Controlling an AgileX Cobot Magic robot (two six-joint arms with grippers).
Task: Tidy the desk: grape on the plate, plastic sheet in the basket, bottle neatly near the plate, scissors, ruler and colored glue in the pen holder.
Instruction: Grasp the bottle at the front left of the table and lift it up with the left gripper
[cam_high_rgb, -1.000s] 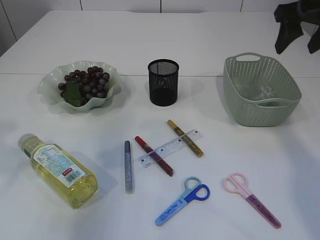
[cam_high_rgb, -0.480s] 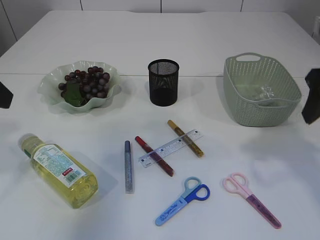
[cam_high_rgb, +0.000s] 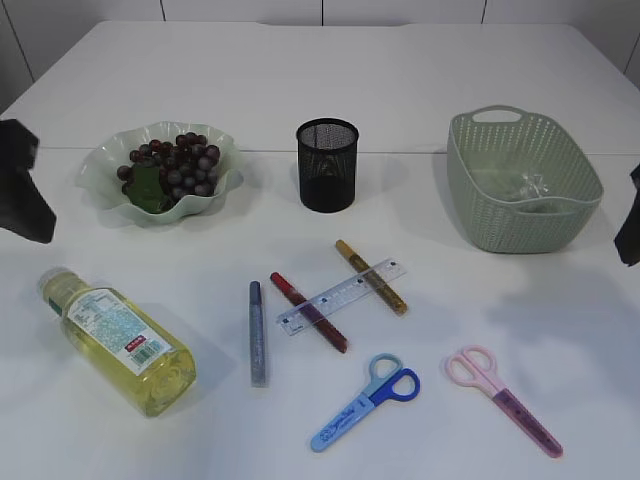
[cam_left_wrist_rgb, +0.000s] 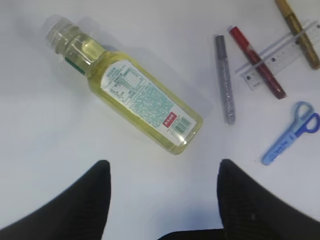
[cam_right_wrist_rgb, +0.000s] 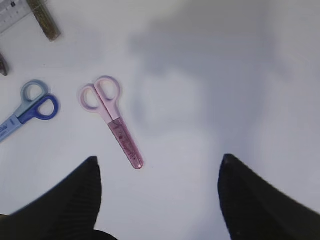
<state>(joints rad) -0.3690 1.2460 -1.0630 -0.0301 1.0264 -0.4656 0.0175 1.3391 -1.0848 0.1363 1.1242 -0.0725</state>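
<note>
The grape (cam_high_rgb: 180, 165) lies on the green plate (cam_high_rgb: 100, 165), and the plastic sheet (cam_high_rgb: 530, 187) lies in the basket (cam_high_rgb: 560, 215). The bottle (cam_high_rgb: 118, 338) lies on its side at the front left. My open, empty left gripper (cam_left_wrist_rgb: 162, 170) hovers just short of the bottle (cam_left_wrist_rgb: 130, 97). Red (cam_high_rgb: 308, 311) and gold (cam_high_rgb: 371, 276) colored glue sticks lie across the ruler (cam_high_rgb: 345, 294), a grey one (cam_high_rgb: 257, 332) beside them. Blue scissors (cam_high_rgb: 365, 402) and pink scissors (cam_high_rgb: 503, 400) lie in front. My open right gripper (cam_right_wrist_rgb: 159, 167) hangs above the table beside the pink scissors (cam_right_wrist_rgb: 112, 120).
The black mesh pen holder (cam_high_rgb: 327, 165) stands upright at the back centre, between plate and basket. Bare white table lies between bottle and plate. In the exterior view each arm shows only as a dark shape at its side edge.
The right arm has dropped from the upper right corner to the right edge. The left arm has come into view at the left edge. Nothing on the table has moved.
</note>
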